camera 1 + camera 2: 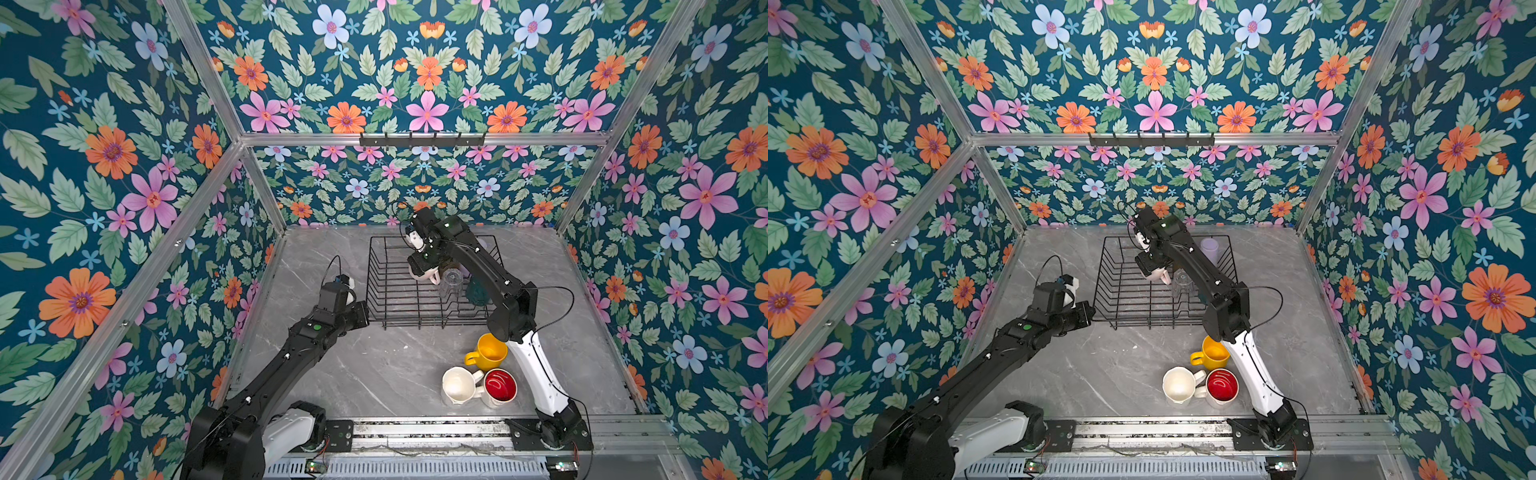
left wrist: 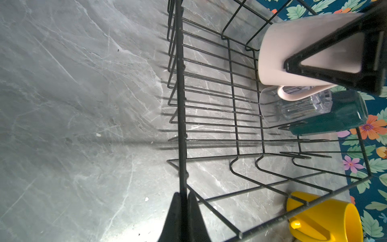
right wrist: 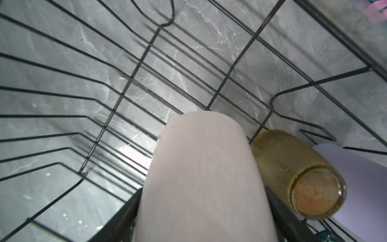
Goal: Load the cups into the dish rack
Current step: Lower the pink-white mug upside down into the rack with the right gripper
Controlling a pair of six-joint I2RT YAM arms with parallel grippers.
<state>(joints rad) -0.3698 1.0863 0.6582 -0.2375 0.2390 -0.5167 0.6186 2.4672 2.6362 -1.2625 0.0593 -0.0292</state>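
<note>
Against the far edge of the counter (image 1: pixel 374 374), in both top views, the dish rack (image 1: pixel 390 291) is standing about midway between the side edges. The right hand (image 1: pixel 422 269) is reaching over it and gripping the pale pink mug (image 1: pixel 433 277), keeping it inside the rack's outline. Just beside that mug the clear glass (image 1: pixel 452 281) and the dark teal mug (image 1: pixel 478 294) are sitting in the rack, and in a top view the lilac tumbler (image 1: pixel 1209 248) is standing in the rack's far right corner. The left hand (image 1: pixel 365 313) is resting at the rack's near left corner. Toward the counter's near edge, right of the middle, the yellow mug (image 1: pixel 491 351), the white faceted mug (image 1: pixel 459 384) and the red-lined mug (image 1: pixel 500 386) are sitting close together outside the rack. Seen from the left wrist, the left hand is pinching narrowly on the rack's top rim wire, while a finger (image 2: pixel 369 58) of the right hand is pressing against the pale pink mug, next to the clear glass and the dark teal mug. Seen from the right wrist, the pale pink mug is filling the gap between the right hand's two fingers, over the rack's floor wires; whether it is touching them I cannot tell. The olive-brown glass (image 3: pixel 297 174) is standing upside down just beside it, base toward the camera, with the lilac tumbler on its other side.
</note>
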